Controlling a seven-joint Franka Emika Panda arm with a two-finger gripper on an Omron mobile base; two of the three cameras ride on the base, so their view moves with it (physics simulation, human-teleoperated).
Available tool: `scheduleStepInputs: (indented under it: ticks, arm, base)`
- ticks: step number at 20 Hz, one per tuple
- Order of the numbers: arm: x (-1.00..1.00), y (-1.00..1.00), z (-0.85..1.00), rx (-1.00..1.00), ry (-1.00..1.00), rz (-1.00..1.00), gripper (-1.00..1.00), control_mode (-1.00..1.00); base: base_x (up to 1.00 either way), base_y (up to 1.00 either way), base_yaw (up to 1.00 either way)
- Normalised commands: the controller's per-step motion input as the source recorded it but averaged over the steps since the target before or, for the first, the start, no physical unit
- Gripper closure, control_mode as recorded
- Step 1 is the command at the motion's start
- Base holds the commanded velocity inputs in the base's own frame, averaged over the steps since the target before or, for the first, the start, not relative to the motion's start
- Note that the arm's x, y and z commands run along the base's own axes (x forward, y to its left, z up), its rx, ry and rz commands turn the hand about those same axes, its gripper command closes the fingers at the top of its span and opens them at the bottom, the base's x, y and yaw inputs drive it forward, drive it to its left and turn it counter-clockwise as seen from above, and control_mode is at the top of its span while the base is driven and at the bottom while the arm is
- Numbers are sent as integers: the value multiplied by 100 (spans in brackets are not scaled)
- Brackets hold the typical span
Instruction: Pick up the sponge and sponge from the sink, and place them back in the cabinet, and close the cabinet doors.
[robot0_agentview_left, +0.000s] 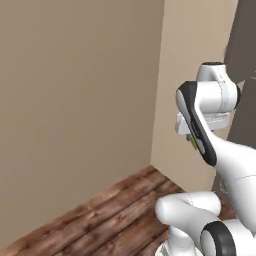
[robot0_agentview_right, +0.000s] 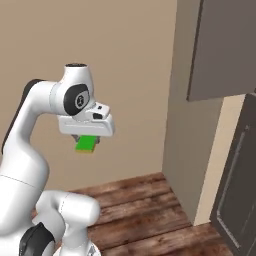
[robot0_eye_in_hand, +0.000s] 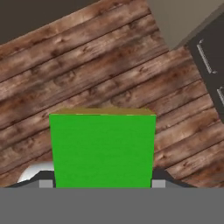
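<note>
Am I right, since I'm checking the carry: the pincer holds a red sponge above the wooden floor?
Not quite: the sponge is green, with a yellow layer at its far edge, not red. The hand view shows it in the pincer above the wooden floor, and the right base view shows the same green block under the hand.

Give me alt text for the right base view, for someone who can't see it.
A white robot arm holds a green sponge in its gripper above a wooden floor, facing a beige wall. A dark cabinet door stands at right.
</note>
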Motion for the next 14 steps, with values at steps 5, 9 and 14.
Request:
scheduleStepInputs:
  ticks: [5,9,14]
  arm:
    - [0,0,0,0,0,0,100,100]
    - [0,0,0,0,0,0,100,100]
    - [0,0,0,0,0,0,100,100]
  base:
    - [7,0,-58]
    - [16,-1,-58]
    - [24,-8,-57]
